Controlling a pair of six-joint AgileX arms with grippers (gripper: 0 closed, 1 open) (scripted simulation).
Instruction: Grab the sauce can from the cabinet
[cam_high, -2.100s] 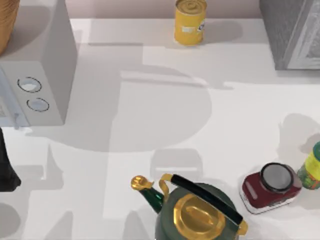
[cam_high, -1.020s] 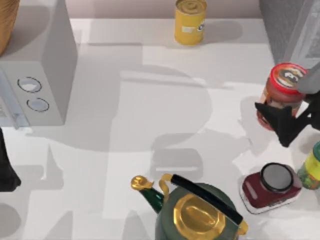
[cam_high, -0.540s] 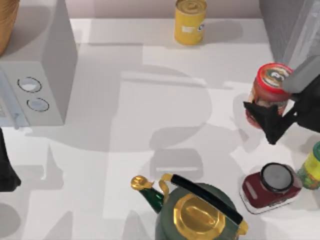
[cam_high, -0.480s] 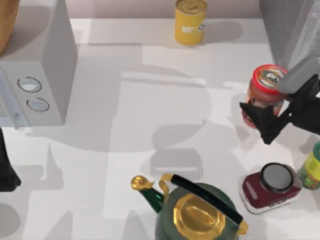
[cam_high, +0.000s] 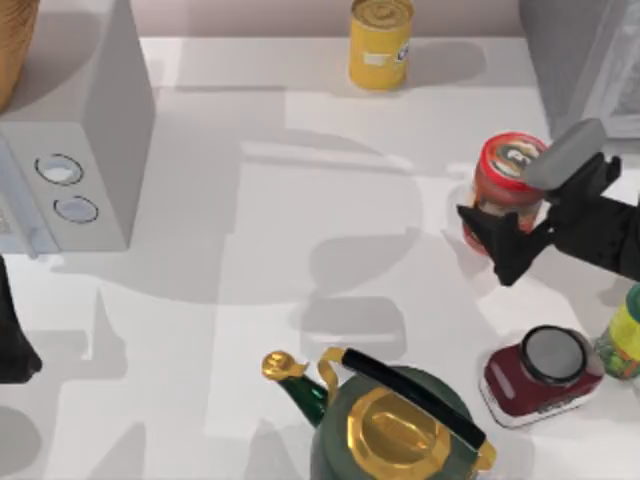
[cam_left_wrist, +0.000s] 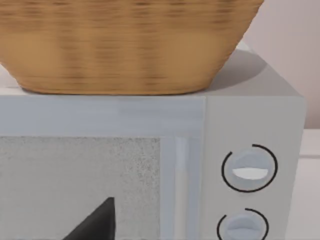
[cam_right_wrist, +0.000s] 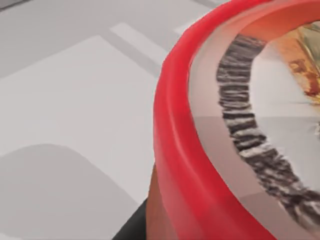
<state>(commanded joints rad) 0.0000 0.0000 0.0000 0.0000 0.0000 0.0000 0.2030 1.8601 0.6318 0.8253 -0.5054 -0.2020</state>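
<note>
The right gripper (cam_high: 500, 225) holds the small red-rimmed, orange-labelled sauce can (cam_high: 503, 185) clamped between its fingers, clear of the grey speckled cabinet (cam_high: 575, 60) behind it; the extraction step appears nearly complete. The next move likely calls for a steady carry; the left arm sits parked by the white two-dial box (cam_high: 75, 150).

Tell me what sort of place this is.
Probably a kitchen counter, in a rendered scene: a microwave with a basket on top, a green kettle, cans and jars about, and the right gripper holding a sauce can near the cabinet.

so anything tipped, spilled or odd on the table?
The red jar near the right edge looks upright rather than tipped. No spill. The right claw holds the sauce can upright.
</note>
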